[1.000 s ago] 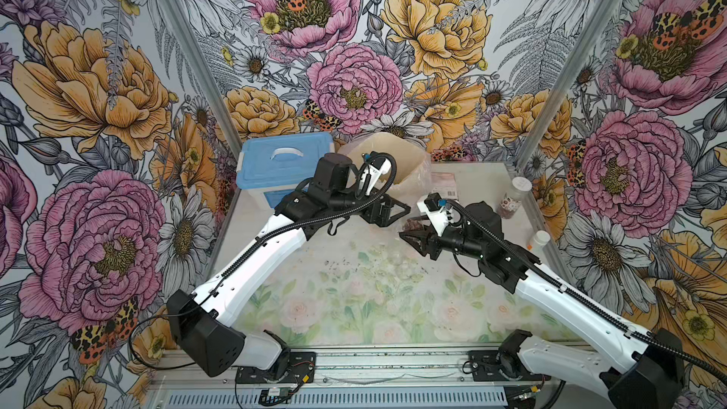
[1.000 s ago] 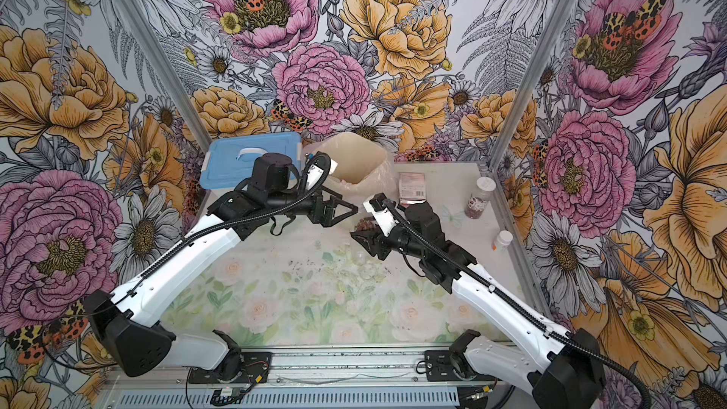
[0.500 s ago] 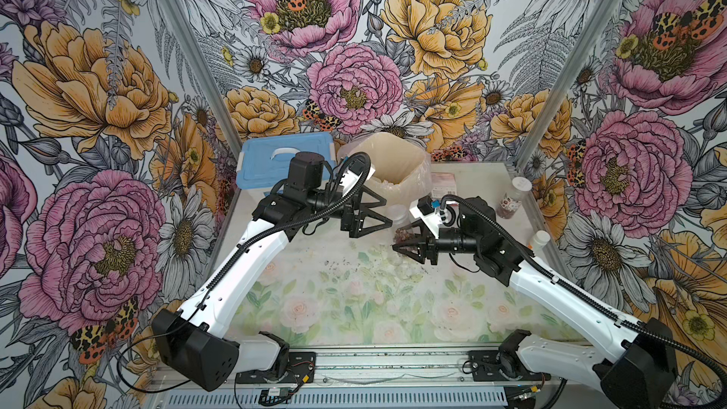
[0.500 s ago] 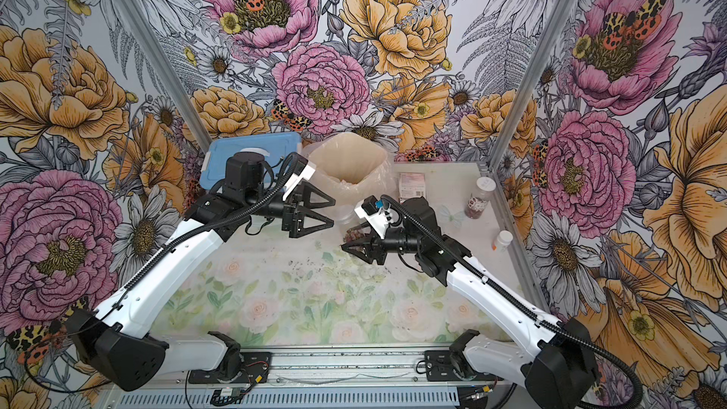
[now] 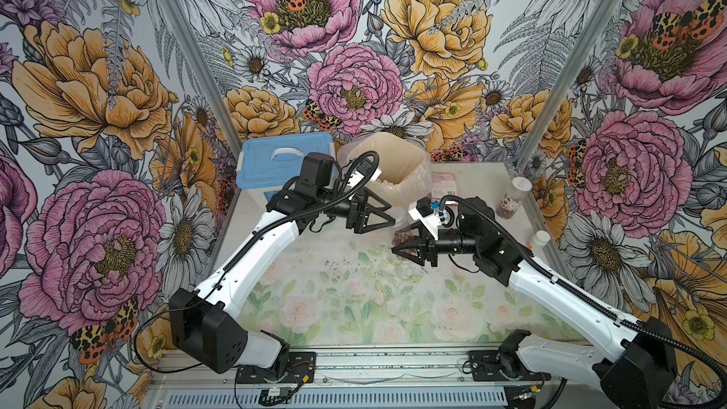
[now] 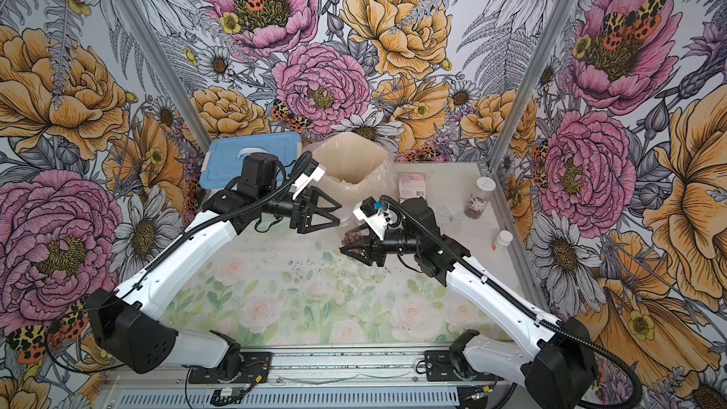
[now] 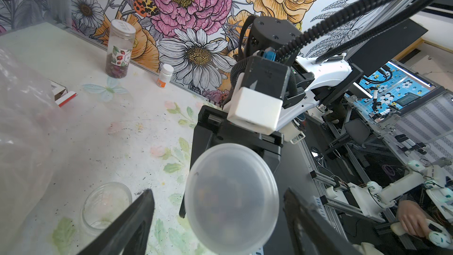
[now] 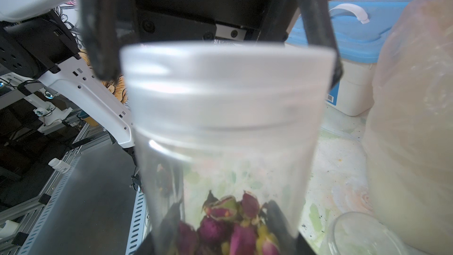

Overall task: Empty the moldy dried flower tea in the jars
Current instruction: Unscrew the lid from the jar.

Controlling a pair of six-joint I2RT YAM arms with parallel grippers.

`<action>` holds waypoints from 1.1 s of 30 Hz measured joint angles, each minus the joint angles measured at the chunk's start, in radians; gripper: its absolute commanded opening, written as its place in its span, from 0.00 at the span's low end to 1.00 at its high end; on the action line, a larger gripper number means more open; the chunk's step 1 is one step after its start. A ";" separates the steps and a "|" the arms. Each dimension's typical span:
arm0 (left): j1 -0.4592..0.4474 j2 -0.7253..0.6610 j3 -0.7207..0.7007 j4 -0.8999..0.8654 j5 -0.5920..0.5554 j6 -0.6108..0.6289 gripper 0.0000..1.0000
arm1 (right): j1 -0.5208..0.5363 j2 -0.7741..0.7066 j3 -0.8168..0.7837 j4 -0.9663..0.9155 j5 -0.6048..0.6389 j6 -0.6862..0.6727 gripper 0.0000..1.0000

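Clear jar [image 8: 228, 148] with a frosted lid [image 7: 231, 199] is held off the table, close to upright. Its long axis runs from the gripped lower end up to the lid, which tips toward the left arm. Dark pink dried buds [image 8: 235, 226] lie heaped at that lower end.

The right gripper [image 5: 403, 245] is clamped on the clear jar low down, one finger on each side of its wall, level with the buds. The left gripper [image 7: 217, 193] faces the lid head-on with its fingers [image 7: 137, 214] spread wide. One finger stands on each side of the lid's rim, with a gap showing at both, so they touch nothing.

The two grippers meet above the table [image 5: 354, 308], just in front of a bag-lined bin [image 5: 411, 184]. An empty jar [image 7: 106, 207], open, stands on the table beside the bag. A blue-lidded box [image 5: 275, 163] sits to the left of the bin.

Well apart, by the right wall, a labelled jar [image 5: 513, 200] stands upright with its white lid on and buds in its bottom. A small white-capped bottle [image 5: 539, 240] is near it.
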State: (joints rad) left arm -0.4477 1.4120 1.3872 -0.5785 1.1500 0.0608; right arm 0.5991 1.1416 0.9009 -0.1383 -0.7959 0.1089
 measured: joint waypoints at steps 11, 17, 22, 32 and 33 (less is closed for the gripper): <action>-0.024 0.000 0.000 0.000 -0.028 -0.001 0.77 | 0.000 0.012 0.001 0.000 -0.004 0.003 0.00; -0.026 0.000 0.003 0.000 -0.048 -0.010 0.61 | 0.000 0.013 0.002 0.000 -0.001 0.005 0.00; -0.044 0.000 0.020 -0.002 -0.116 -0.036 0.45 | -0.001 0.013 0.002 0.000 0.039 0.013 0.00; -0.198 -0.042 0.036 0.011 -0.596 -0.230 0.42 | 0.005 0.009 0.002 -0.011 0.251 -0.004 0.00; -0.212 -0.044 0.038 0.014 -0.645 -0.259 0.41 | 0.009 0.008 0.002 -0.011 0.278 -0.003 0.00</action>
State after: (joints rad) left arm -0.6601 1.3682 1.4254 -0.5648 0.5045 -0.1986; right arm 0.6079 1.1496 0.9024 -0.1497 -0.5179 0.1055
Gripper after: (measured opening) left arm 0.537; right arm 0.543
